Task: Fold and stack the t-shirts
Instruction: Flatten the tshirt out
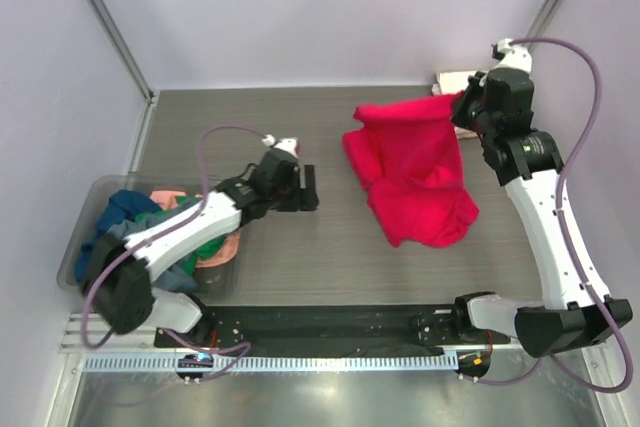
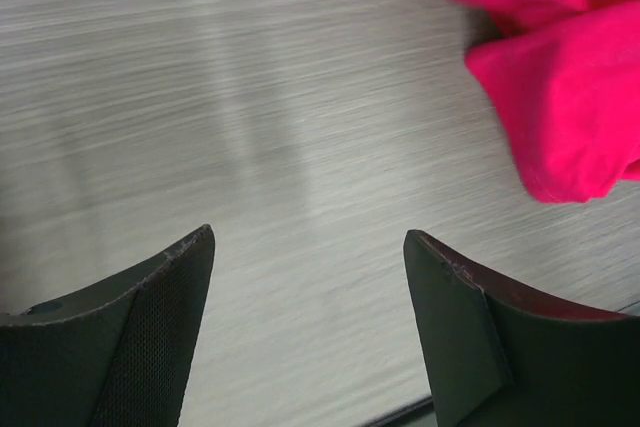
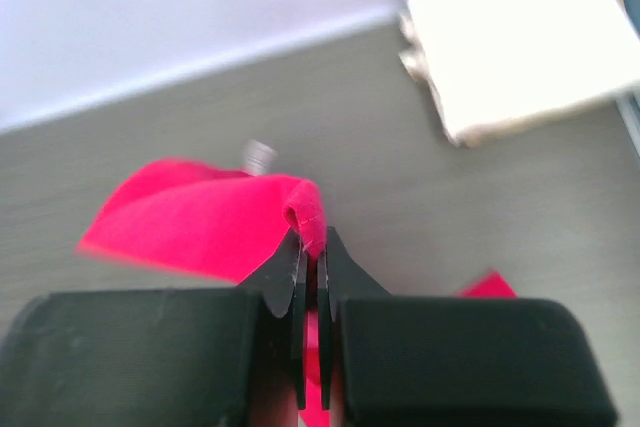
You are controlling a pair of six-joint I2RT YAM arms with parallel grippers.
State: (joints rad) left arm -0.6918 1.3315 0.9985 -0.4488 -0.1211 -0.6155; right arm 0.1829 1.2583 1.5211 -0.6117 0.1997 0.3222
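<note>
Your right pincer [image 3: 312, 239] is clamped on an edge of the crumpled crimson cloth t-shirt [image 1: 415, 172], which is draped beneath it on the grey worktop [image 1: 250, 127]. Your left pincer [image 2: 308, 237] gapes empty. Beyond the right pincer lies 1 folded cream-white square shirt [image 3: 520, 37]. By my judgement, the mixed-colour shirts [image 1: 170, 217] heaped in the clear plastic bin [image 1: 95, 185] behind your left pincer are all yet to fold.

The left arm [image 1: 178, 229] and the right arm [image 1: 547, 215] are built of white shells joined by black joints and set on black bases. Each is trailed by a looping lavender cable [image 1: 597, 77]. The fingers [image 2: 150, 332] are matte black and wedge-shaped, faced with a fine mesh texture; scuffs are seen at their tips.
</note>
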